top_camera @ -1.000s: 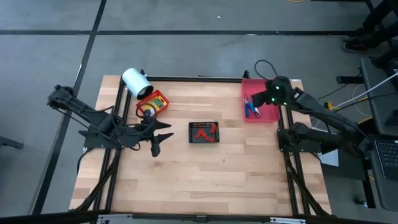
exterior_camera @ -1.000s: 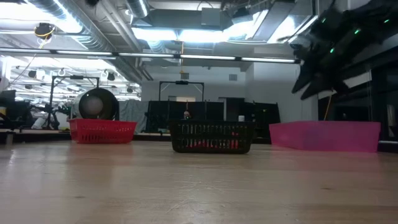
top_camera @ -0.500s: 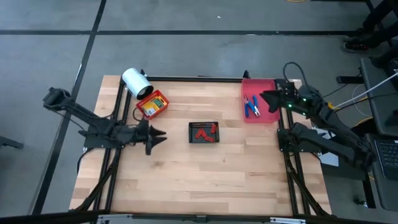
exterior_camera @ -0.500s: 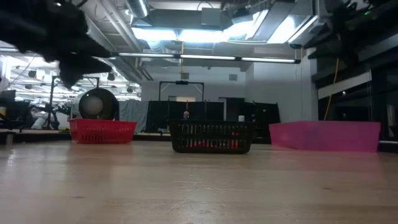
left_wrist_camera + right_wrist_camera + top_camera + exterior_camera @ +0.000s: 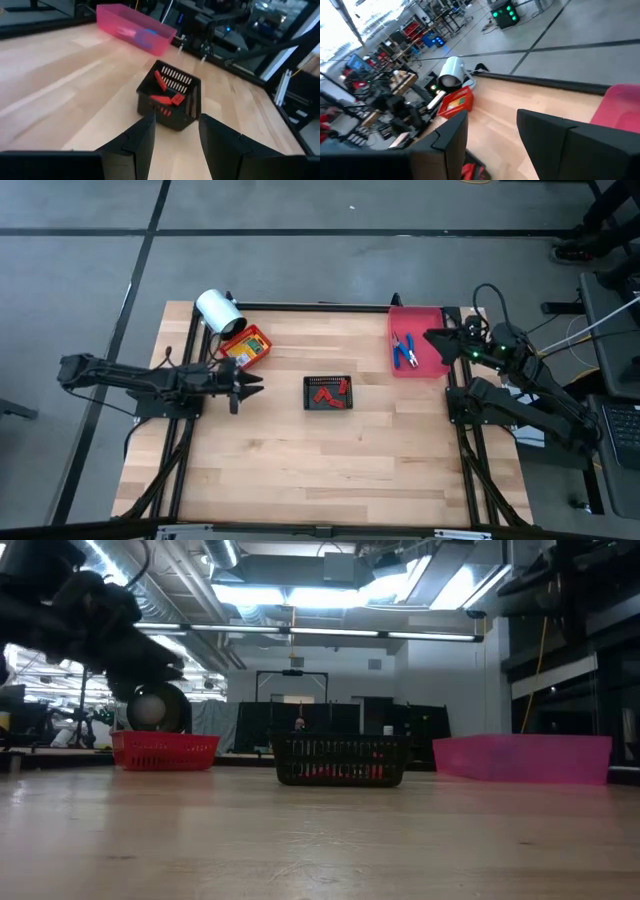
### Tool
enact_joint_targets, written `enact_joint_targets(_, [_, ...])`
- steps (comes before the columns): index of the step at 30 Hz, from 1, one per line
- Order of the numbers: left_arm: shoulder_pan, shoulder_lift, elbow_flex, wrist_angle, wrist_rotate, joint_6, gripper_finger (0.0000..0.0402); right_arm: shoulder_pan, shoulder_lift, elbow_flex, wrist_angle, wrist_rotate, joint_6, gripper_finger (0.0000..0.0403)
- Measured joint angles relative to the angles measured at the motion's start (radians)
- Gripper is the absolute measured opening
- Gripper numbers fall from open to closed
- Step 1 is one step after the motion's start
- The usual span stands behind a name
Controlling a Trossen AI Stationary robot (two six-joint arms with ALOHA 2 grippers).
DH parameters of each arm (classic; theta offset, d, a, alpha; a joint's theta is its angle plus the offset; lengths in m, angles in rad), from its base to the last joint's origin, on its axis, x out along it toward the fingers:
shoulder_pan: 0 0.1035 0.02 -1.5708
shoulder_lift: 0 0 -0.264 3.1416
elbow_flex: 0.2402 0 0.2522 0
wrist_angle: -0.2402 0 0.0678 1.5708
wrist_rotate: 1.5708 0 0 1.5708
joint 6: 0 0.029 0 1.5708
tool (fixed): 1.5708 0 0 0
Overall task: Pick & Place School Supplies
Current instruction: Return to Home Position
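Observation:
A yellow-orange printed box (image 5: pixel 246 350) lies in the red basket (image 5: pixel 228 358) at the table's far left. Several tiny red pieces (image 5: pixel 327 392) (image 5: pixel 165 95) lie in the black tray (image 5: pixel 309 404) (image 5: pixel 177 119) at mid-table. Blue-handled tools (image 5: pixel 404 351) lie in the pink tray (image 5: pixel 432 367) at the far right. My left gripper (image 5: pixel 255 386) (image 5: pixel 175 135) hovers open between the basket and the black tray, pointing at the tray. My right gripper (image 5: pixel 431 339) (image 5: pixel 492 135) is open above the pink tray's right part, pointing left.
A white lamp (image 5: pixel 217 310) (image 5: pixel 451 74) stands just beyond the red basket at the far-left corner. The low view shows the red basket (image 5: pixel 165 750), black tray (image 5: pixel 340 761) and pink tray (image 5: pixel 521 759) in a row. Bare wood fills the near half of the table.
My left gripper has turned a little, come down and shifted slightly toward the far edge, while its arm stretched out toward the table's left. My right gripper has drawn back from over the pink tray's middle toward the table's right edge and risen out of the low view.

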Motion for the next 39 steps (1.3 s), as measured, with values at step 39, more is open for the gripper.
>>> enact_joint_targets(39, [0.042, -0.180, -0.008, -0.173, 0.028, -0.039, 0.0148, 0.088, 0.031, 0.196, -0.727, -0.355, -0.247, 0.0163])
